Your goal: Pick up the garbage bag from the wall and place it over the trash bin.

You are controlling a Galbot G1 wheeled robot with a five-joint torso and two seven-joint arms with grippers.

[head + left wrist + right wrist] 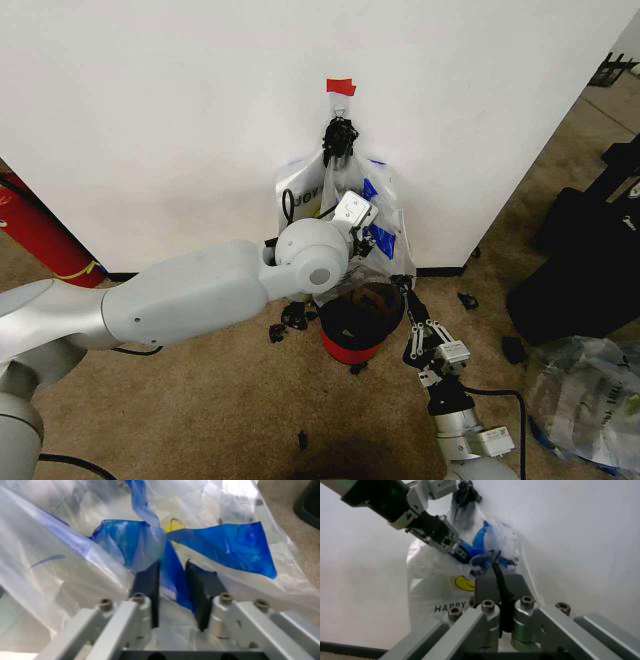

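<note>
Your left gripper's (172, 592) fingers (148, 588) are closing on the garbage bag's (300, 190) blue print | right gripper (408, 300) closed on the bag's clear plastic edge, just right of trash bin (360, 340) | bag hangs on far wall (150, 120).

The garbage bag (372, 215) hangs against the white wall (150, 120), below a strip of red tape (340, 87). The left gripper (368, 232) reaches in at the bag's front; it is still closing, not yet clamped. The trash bin (360, 322) stands on the carpet directly below the bag. The right gripper (410, 292) sits just right of the bin's rim. A red cylinder (40, 235) leans at far left.
</note>
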